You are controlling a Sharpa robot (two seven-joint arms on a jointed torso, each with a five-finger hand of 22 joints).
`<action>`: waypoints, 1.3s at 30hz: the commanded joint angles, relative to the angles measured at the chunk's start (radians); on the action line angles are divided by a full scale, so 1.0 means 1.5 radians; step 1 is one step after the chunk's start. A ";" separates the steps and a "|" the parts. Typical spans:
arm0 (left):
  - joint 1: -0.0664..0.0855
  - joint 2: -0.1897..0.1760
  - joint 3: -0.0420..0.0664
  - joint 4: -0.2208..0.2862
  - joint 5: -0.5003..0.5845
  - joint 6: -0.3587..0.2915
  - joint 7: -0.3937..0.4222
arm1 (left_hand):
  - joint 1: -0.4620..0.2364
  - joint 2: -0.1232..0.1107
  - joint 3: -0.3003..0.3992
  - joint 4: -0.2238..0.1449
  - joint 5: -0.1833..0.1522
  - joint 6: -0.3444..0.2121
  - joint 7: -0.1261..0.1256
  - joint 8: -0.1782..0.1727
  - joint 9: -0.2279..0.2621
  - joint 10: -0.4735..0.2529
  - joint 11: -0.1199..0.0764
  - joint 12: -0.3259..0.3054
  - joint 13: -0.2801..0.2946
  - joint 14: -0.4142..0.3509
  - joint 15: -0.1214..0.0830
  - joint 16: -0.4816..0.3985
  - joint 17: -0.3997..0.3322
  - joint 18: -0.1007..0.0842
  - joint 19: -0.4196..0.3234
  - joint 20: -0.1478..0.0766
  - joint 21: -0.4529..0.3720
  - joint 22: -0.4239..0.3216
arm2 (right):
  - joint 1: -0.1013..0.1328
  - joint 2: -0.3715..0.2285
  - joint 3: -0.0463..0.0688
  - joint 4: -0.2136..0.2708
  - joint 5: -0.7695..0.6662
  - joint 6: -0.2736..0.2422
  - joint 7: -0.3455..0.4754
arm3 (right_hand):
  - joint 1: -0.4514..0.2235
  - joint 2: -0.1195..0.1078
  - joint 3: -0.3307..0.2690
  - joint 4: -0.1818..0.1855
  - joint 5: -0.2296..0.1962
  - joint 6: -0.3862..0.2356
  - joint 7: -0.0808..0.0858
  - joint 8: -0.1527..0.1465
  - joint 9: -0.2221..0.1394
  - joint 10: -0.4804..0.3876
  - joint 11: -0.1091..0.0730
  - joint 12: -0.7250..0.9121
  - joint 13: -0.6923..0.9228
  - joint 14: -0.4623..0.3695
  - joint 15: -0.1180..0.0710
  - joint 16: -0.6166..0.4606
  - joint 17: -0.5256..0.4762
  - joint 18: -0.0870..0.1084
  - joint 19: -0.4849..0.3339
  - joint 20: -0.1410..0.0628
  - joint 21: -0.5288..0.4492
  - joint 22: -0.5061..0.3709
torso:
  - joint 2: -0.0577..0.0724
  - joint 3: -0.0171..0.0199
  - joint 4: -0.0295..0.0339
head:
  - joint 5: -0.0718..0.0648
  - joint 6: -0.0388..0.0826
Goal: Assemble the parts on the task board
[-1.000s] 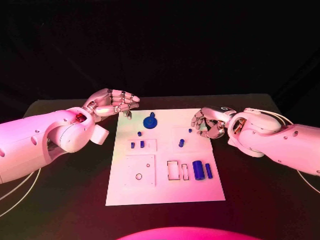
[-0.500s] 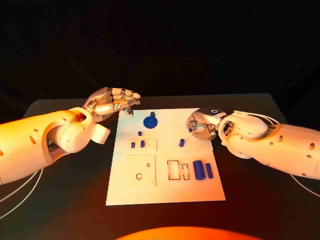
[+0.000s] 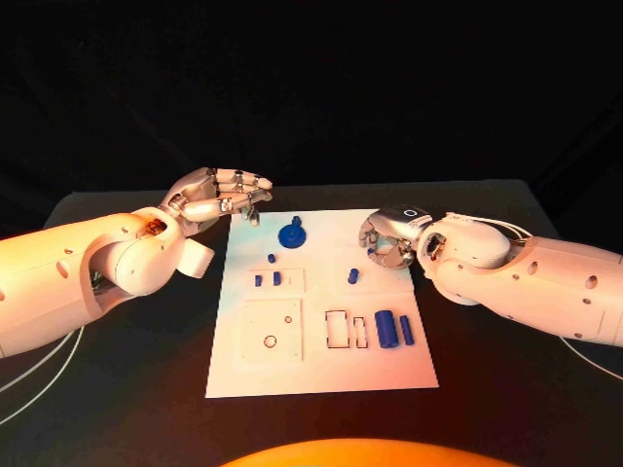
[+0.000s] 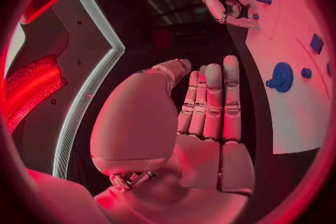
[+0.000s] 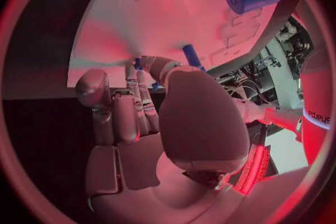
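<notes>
The right hand [image 3: 389,240] hangs over the board's [image 3: 326,375] right edge, fingers curled down toward the white surface; from the wrist camera the fingertips [image 5: 143,67] sit close to a small blue peg [image 5: 192,56], but I cannot tell whether they hold anything or are merely bunched. The left hand [image 3: 221,197] hovers off the board's far-left corner, at about ten o'clock from the board's middle, over the black table [image 3: 101,214]; its fingers [image 4: 210,101] lie straight and side by side in the wrist view, and nothing is in them. The board lies in the middle of the table between the two arms. A round blue disc [image 3: 293,236] sits near its far edge, at roughly eleven o'clock from its middle. Just nearer than that is a tiny blue pin [image 3: 271,259], and then a pair of short blue pieces [image 3: 267,280] side by side in a small outlined square. A slanted blue peg [image 3: 353,276] lies near the right hand, at about two o'clock. Toward four o'clock a thick blue cylinder [image 3: 384,330] and a thinner blue bar [image 3: 407,332] lie side by side, beside two empty slots [image 3: 347,331]. An outlined square with a small ring [image 3: 271,342] sits at seven o'clock.
</notes>
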 commanded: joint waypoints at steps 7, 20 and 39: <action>0.000 0.000 0.000 0.002 0.001 0.012 0.003 | 0.002 0.005 -0.004 0.000 0.001 0.003 0.003 0.002 0.000 0.004 0.000 -0.006 -0.001 -0.003 0.001 -0.003 -0.001 0.004 0.005 -0.002 -0.003 -0.001 | -0.007 0.008 -0.004 -0.001 -0.026 0.048 -0.012 | 0.007 0.025 0.023 -0.016 -0.030 0.043 -0.010 0.022 0.008 0.049 -0.011 -0.004 -0.012 0.032 -0.011 0.007 0.000 -0.006 0.010 -0.006 0.015 0.014 | 0.000 -0.0001 -0.0006 | 0.000 -0.003; 0.000 -0.003 0.000 0.004 -0.007 0.011 -0.002 | 0.004 0.005 -0.005 -0.002 0.000 0.001 0.004 0.001 -0.001 0.003 0.001 -0.008 -0.002 -0.003 0.002 -0.003 -0.001 0.004 0.006 -0.002 -0.004 -0.002 | -0.016 0.008 -0.006 0.000 -0.086 0.115 -0.048 | 0.018 0.032 0.057 -0.062 -0.028 0.067 -0.015 0.024 0.010 0.094 -0.019 -0.029 -0.021 0.030 -0.020 0.005 -0.007 -0.009 0.013 -0.017 0.033 0.035 | -0.001 -0.0001 -0.0009 | -0.004 -0.008; 0.000 -0.003 0.000 0.006 -0.021 0.005 -0.005 | 0.004 0.005 -0.006 -0.001 0.000 -0.002 0.006 -0.001 -0.002 0.001 0.003 -0.012 -0.004 -0.003 0.003 -0.004 -0.002 0.004 0.007 -0.001 -0.006 -0.004 | -0.024 -0.001 -0.007 0.021 -0.117 0.004 -0.059 | 0.007 0.032 0.076 -0.085 -0.030 0.089 -0.020 0.025 0.008 0.126 -0.026 -0.037 -0.021 0.030 -0.028 0.006 -0.008 -0.016 0.026 -0.019 0.073 0.065 | -0.001 0.0003 -0.0006 | -0.005 -0.010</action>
